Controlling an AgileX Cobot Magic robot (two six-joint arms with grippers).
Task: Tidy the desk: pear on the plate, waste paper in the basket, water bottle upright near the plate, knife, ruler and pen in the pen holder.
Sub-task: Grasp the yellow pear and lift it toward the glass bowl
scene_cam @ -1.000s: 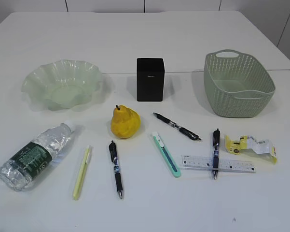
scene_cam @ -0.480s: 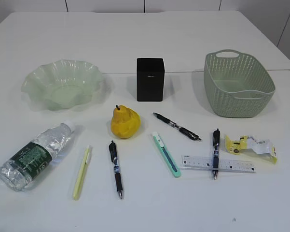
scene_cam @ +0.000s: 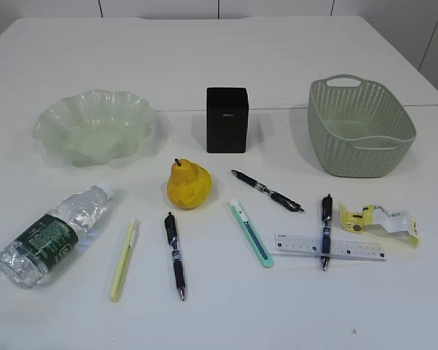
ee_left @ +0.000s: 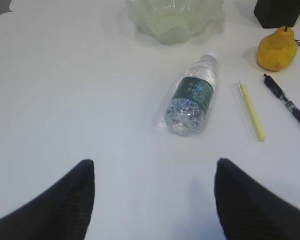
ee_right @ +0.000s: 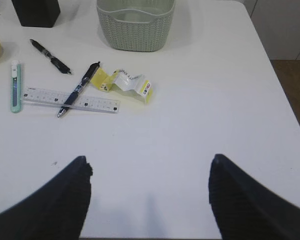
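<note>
Nothing has shifted on the table since a second ago; every item sits exactly where it was. Look at the water bottle [scene_cam: 52,235] first: clear ribbed plastic with a dark green label, lying on its side at the front left, long axis on a diagonal, white cap toward the plate [scene_cam: 95,125] and base toward the near edge. That plate is a pale green translucent dish with a wavy, ruffled rim, well apart from the yellow pear [scene_cam: 189,184], which stands stem up near the middle. Behind it stands the pen holder [scene_cam: 227,119], a matte black box. To the right, the basket [scene_cam: 361,127] is sage green plastic with a woven-look wall and a handle slot.

Down front, a pale yellow pen [scene_cam: 124,259] and a dark blue pen [scene_cam: 175,255] lie almost parallel, running near to far. The mint-green knife [scene_cam: 251,232] angles from far left to near right. A black pen [scene_cam: 267,191] slants toward the right. The clear ruler [scene_cam: 329,247] lies crosswise, with another blue pen [scene_cam: 326,230] resting across it. Just beside that, the waste paper [scene_cam: 379,221] is a crumpled yellow and white strip.

From the left wrist, the left gripper [ee_left: 154,200] shows wide-parted dark fingers with only bare table between them. Same at the right gripper [ee_right: 147,197]: spread wide, holding nothing. Neither arm appears in the exterior view.
</note>
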